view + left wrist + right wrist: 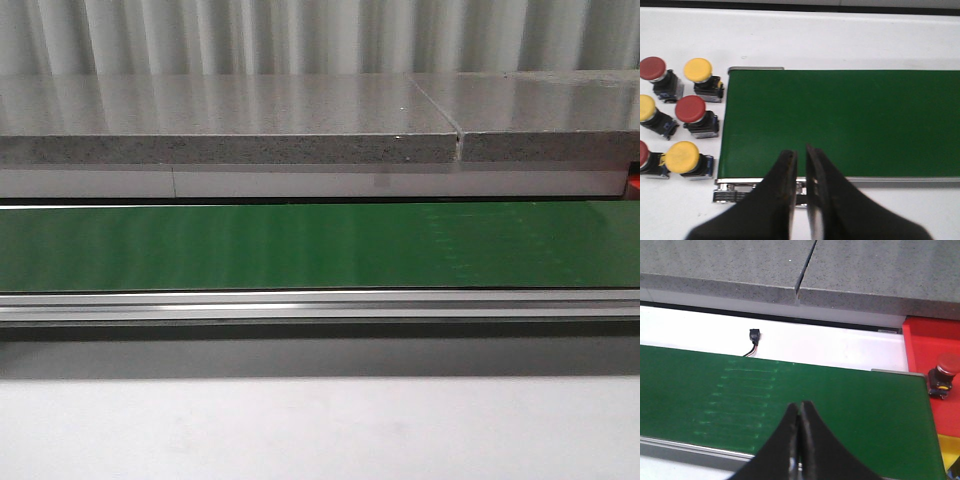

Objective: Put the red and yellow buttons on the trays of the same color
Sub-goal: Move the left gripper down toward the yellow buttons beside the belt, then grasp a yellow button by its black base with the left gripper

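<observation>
Red button (946,371) on red tray (925,347), partly cut off; right claw's fingers apparently pressed together.

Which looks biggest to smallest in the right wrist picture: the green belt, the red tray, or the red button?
1. Green belt, largest by far.
2. Red tray, only partly in view, so its full size is unsure.
3. Red button, smallest, sitting on the tray.

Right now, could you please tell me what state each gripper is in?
Left gripper: nearly closed, a thin gap between its fingers, holding nothing, above the green belt.
Right gripper: closed, fingertips together, holding nothing.
</observation>
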You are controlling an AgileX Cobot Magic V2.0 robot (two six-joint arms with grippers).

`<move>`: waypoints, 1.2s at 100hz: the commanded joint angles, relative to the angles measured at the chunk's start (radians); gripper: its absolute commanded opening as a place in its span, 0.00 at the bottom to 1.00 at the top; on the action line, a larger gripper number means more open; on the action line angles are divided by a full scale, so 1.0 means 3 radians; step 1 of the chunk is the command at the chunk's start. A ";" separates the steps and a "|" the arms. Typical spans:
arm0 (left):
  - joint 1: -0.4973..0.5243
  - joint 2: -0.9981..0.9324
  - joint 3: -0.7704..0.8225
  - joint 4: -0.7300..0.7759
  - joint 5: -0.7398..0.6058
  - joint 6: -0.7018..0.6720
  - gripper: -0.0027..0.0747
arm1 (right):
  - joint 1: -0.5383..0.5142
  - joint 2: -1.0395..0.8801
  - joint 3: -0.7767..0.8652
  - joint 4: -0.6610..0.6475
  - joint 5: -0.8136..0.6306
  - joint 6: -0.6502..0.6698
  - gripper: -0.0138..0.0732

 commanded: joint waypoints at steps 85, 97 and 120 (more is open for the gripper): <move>0.1361 0.1556 -0.0550 -0.0455 0.0585 -0.0272 0.72 | 0.0003 -0.0007 -0.0089 -0.0002 -0.0216 -0.0027 0.08; 0.1361 0.1826 -0.0689 -0.0514 0.0616 -0.0288 0.72 | 0.0003 -0.0007 -0.0089 -0.0002 -0.0216 -0.0027 0.08; 0.1361 0.2217 -0.0844 -0.0570 0.0618 -0.0296 0.72 | 0.0003 -0.0007 -0.0089 -0.0002 -0.0216 -0.0027 0.08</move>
